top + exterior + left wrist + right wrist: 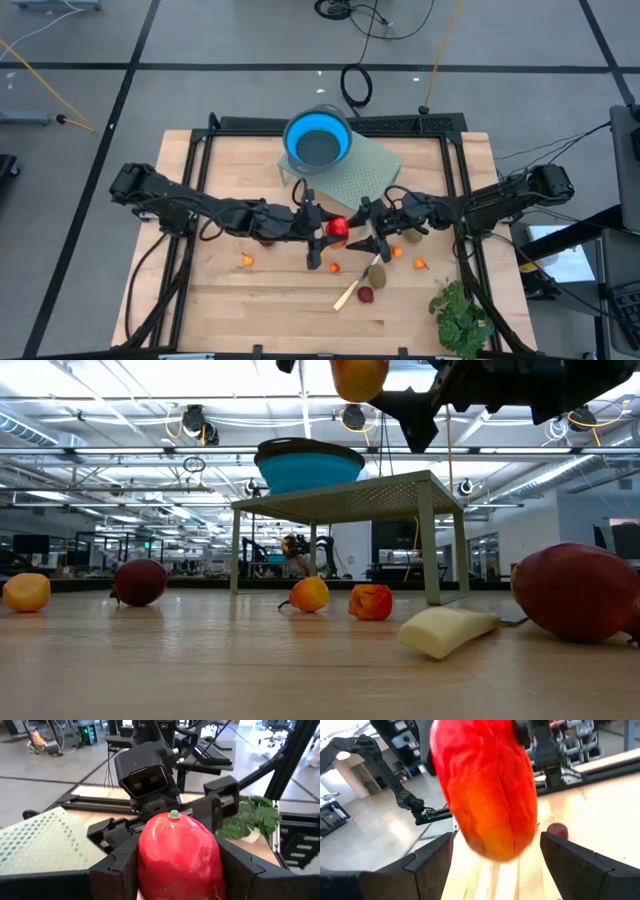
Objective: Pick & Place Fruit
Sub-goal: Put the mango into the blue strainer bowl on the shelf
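Red-orange fruit between left gripper fingers

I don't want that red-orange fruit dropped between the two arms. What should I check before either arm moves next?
1. Left gripper shut on the red-orange fruit: ok, its fingers press both sides.
2. Right gripper let go: ok, its fingers stand open with a gap to the fruit on each side.
3. Right gripper clear of the fruit: not ok, the fruit sits between its fingers.
4. Fruit lifted off the table: ok, the low view shows it high above the wood.
5. Blue bowl ready on its green stand: ok, no fruit seen inside.
6. Grip firm enough to carry: cannot tell.
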You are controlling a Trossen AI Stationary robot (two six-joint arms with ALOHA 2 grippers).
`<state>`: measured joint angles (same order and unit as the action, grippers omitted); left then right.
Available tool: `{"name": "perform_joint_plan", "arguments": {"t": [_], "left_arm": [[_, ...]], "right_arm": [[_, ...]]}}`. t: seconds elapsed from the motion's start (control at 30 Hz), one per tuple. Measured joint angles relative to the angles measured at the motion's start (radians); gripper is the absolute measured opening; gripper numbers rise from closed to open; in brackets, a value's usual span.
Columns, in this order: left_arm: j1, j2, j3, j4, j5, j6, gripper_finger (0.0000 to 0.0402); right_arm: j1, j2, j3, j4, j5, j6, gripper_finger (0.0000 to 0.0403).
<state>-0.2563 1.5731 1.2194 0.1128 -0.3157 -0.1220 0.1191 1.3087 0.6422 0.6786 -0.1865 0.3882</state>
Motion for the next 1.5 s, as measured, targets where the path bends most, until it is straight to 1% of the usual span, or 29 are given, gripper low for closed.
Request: {"name": "perform_joint_plan", "arguments": {"t": [0.13, 0.37, 0.57, 0.77, 0.9, 1.0, 1.2, 1.33, 1.5], "left_arm": [[-0.009, -0.039, 0.0, -0.063, -0.02, -0.012, 0.0192], [-0.041, -0.135, 0.0, -0.164, -0.115, -0.006, 0.0192], [-0.064, -0.209, 0.001, -0.247, -0.22, 0.013, 0.0192], [-0.08, -0.261, 0.001, -0.324, -0.31, 0.015, 0.0192], [-0.082, -0.269, 0.001, -0.341, -0.347, 0.025, 0.0196], [-0.086, -0.277, 0.0, -0.364, -0.356, 0.035, 0.0201], [-0.086, -0.278, 0.0, -0.374, -0.367, 0.035, 0.019], [-0.086, -0.28, 0.0, -0.37, -0.368, 0.035, 0.0199], [-0.085, -0.279, 0.0, -0.371, -0.383, 0.047, 0.0194]], "right_arm": [[0.0, 0.0, 0.0, -0.033, -0.026, 0.036, 0.0294], [0.001, 0.0, 0.0, -0.083, -0.107, 0.057, 0.0283], [0.011, 0.0, 0.0, -0.136, -0.11, 0.048, 0.0266], [0.036, 0.001, -0.002, -0.177, -0.107, 0.044, 0.0227], [0.053, 0.001, -0.002, -0.198, -0.107, 0.04, 0.0192], [0.058, 0.001, -0.002, -0.2, -0.106, 0.037, 0.0168], [0.06, 0.001, -0.002, -0.199, -0.105, 0.035, 0.0127], [0.06, 0.001, -0.002, -0.198, -0.106, 0.034, 0.0111], [0.06, 0.001, -0.002, -0.199, -0.106, 0.028, 0.0096]]}}
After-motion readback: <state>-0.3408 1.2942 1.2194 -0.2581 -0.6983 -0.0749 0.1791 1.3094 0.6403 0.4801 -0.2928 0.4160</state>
